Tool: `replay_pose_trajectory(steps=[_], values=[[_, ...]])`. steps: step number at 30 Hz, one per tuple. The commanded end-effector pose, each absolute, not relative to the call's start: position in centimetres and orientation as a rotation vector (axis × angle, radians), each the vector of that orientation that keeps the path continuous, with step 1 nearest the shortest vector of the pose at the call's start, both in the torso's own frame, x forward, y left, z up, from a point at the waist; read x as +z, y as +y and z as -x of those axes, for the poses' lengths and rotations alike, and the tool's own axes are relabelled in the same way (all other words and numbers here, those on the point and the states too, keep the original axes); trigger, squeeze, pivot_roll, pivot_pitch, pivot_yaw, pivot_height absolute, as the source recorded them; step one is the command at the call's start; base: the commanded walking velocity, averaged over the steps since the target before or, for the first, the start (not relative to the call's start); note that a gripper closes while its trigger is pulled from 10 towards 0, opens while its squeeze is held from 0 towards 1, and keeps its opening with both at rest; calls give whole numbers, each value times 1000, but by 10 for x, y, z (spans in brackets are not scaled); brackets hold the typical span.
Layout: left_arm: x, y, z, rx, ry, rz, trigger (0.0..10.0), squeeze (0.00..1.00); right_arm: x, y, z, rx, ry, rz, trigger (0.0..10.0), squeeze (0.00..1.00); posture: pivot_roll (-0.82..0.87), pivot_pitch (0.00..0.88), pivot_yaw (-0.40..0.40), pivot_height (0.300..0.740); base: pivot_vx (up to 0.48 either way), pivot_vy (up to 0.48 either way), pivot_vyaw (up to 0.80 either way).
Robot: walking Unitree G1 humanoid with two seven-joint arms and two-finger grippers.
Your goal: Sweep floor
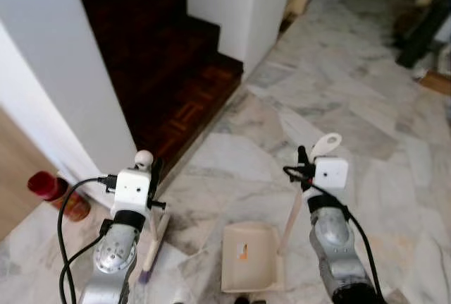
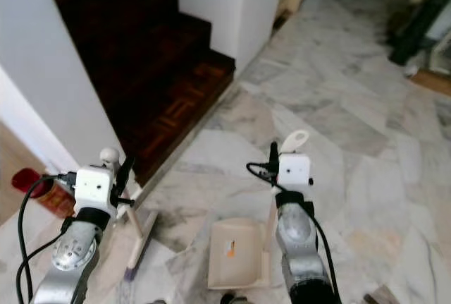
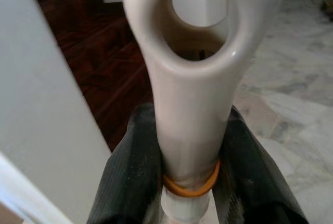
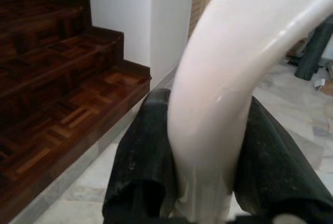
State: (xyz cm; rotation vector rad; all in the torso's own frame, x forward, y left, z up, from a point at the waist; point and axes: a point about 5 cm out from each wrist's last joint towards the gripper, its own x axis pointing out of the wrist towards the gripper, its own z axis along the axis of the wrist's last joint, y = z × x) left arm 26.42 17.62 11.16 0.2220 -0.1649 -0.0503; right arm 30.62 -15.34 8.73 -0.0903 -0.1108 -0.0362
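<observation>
From the head views, the left gripper (image 1: 149, 180) grips the broom handle (image 1: 144, 157) and the right gripper (image 1: 304, 170) the dustpan handle (image 1: 325, 143), the cream dustpan (image 1: 250, 256) resting on marble floor (image 1: 352, 85) below-left of it; its orange sticker is unreadable. The left wrist view shows black fingers (image 3: 130, 177) clamped on the cream handle above an orange rubber band (image 3: 190, 186). The right wrist view shows fingers (image 4: 140, 167) clenched around the curved white handle, wooden stairs (image 4: 62, 94) beyond.

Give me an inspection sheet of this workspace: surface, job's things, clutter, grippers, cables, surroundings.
Surface: grey-veined marble floor; no debris clear enough to name.
Job's things: cream broom held upright, its head on the floor; cream dustpan resting on the floor, its long handle rising up.
Clutter: red cylinder by the wall; dark objects at the far right, too blurred to name.
Grippers: left gripper shut on the broom handle; right gripper shut on the dustpan handle.
Cables: black cable looping beside the left arm; another along the right arm.
Surroundings: dark wooden stairs, white walls.
</observation>
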Motion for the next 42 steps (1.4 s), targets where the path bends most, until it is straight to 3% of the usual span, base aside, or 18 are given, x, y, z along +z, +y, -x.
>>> replay_pose_trajectory(steps=[1, 10, 19, 34, 42], values=[[118, 174, -266, -60, -193, -238, 10000, 0, 93, -156, -307, -53, -142, 78, 10000, 0, 156, 111, 22, 740, 0, 0, -800], [118, 174, -270, -57, -198, -240, 10000, 0, 94, -153, -307, -44, -149, 79, 10000, 0, 153, 114, 10, 740, 0, 0, -800], [117, 172, -269, -51, -199, -238, 10000, 0, 95, -151, -306, -25, -155, 90, 10000, 0, 144, 124, 2, 740, 0, 0, 0], [117, 173, -265, -45, -194, -239, 10000, 0, 96, -150, -305, -18, -156, 89, 10000, 0, 151, 145, 0, 740, 0, -49, -798], [116, 173, -266, -44, -193, -241, 10000, 0, 98, -151, -305, -16, -174, 83, 10000, 0, 152, 145, 0, 740, 0, -243, 0]])
